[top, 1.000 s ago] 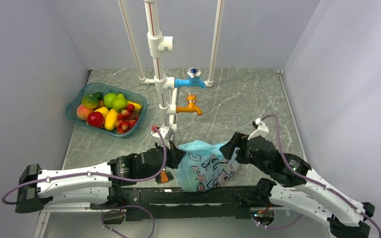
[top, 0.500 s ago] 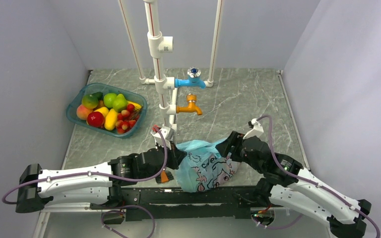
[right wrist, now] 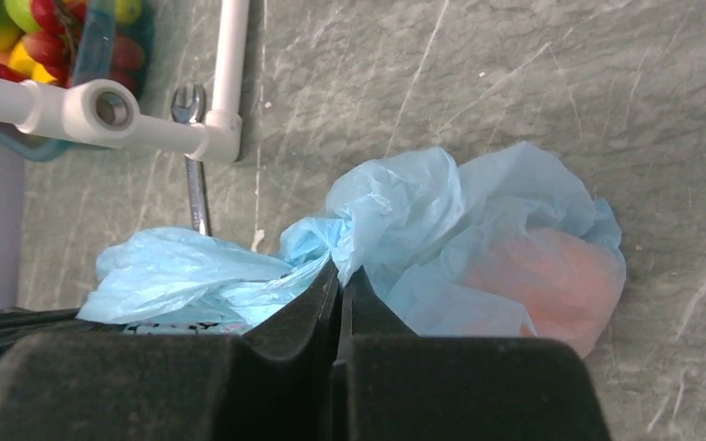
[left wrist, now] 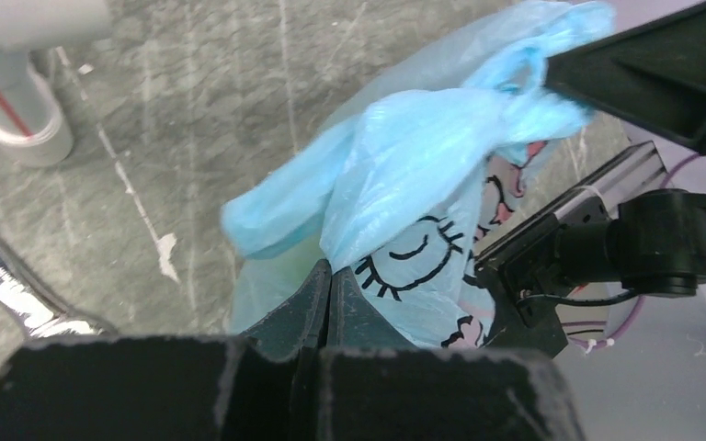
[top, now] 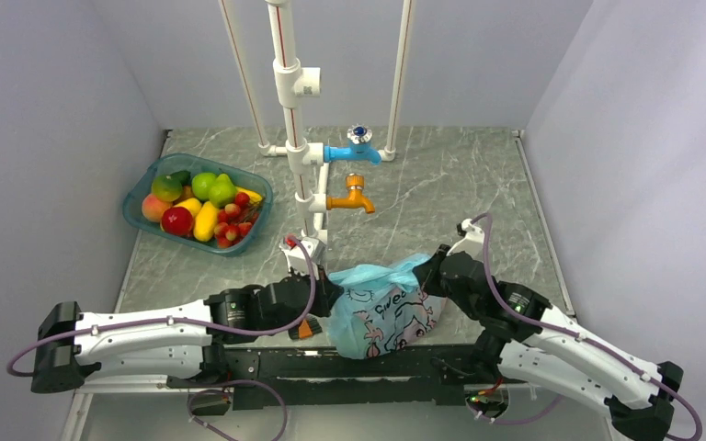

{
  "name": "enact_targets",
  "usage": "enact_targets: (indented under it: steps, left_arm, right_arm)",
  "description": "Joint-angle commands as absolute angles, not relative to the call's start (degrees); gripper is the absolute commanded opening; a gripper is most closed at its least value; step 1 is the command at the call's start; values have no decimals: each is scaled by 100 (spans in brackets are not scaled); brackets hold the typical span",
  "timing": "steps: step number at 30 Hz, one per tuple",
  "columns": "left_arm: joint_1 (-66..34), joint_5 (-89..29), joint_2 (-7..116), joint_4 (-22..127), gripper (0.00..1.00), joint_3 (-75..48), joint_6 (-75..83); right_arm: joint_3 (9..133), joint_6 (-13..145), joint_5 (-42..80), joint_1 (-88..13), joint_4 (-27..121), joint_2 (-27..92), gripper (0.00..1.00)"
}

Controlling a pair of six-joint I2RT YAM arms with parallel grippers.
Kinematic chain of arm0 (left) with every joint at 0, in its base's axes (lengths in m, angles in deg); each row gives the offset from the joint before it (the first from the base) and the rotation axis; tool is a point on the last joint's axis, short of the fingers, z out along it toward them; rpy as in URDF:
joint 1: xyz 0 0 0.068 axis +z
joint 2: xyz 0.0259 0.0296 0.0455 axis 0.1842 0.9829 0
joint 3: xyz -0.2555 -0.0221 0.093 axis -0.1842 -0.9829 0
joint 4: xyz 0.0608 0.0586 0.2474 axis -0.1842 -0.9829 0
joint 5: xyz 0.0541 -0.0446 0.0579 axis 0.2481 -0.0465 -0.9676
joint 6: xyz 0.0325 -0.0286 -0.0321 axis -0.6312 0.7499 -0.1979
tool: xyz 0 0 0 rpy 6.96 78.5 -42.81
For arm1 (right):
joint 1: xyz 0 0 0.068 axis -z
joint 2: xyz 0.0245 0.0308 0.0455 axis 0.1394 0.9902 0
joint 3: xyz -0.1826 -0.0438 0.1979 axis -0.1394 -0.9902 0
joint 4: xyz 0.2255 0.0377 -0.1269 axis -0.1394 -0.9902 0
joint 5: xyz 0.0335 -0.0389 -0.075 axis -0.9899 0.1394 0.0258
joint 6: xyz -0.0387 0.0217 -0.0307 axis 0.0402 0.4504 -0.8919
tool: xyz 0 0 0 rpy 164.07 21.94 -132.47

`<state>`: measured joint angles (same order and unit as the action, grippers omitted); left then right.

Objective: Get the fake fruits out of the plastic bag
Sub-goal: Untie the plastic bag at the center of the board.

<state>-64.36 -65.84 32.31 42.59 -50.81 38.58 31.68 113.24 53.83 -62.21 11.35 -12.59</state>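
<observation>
The light-blue plastic bag (top: 377,310), printed with dark cartoon drawings, sits bunched at the table's near edge between both arms. My left gripper (top: 327,290) is shut on the bag's left side; in the left wrist view the jaws (left wrist: 331,268) pinch the film (left wrist: 423,156) to the left of a drawn eye. My right gripper (top: 428,272) is shut on a fold at the bag's upper right, its tips (right wrist: 342,268) closed on crinkled film (right wrist: 395,207). The fake fruits are inside the bag: an orange shape (right wrist: 552,276) glows through the film, the others are hidden.
A teal basket (top: 140,217) of other fruit stands at the back left. A white pipe stand (top: 287,83) carries a blue tap (top: 354,152) and an orange tap (top: 351,197). A wrench (right wrist: 198,197) lies by the pipe foot (right wrist: 225,129).
My right gripper has shut on the bag's upper fold, gathering the bag's top. The left gripper has stayed shut on the bag.
</observation>
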Motion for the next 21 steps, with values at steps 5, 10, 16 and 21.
enact_targets:
  steps: [5,10,16,21]
  left_arm:
    - [-6444,-7104,2677,2917,5,-5095,4662]
    - [-6444,-6588,2049,4017,55,-5537,4400]
    - [-6400,-6730,2193,3695,71,-4726,3741]
    - [-6170,-6340,2896,3495,79,-3941,3175]
  right_arm:
    - [3359,9375,4542,-6231,2253,-2150,0]
    - [3322,8945,3898,-6237,2673,-2102,0]
    - [3333,8817,3338,-6233,2886,-1764,0]
    - [3358,8893,3231,-6231,2804,-1680,0]
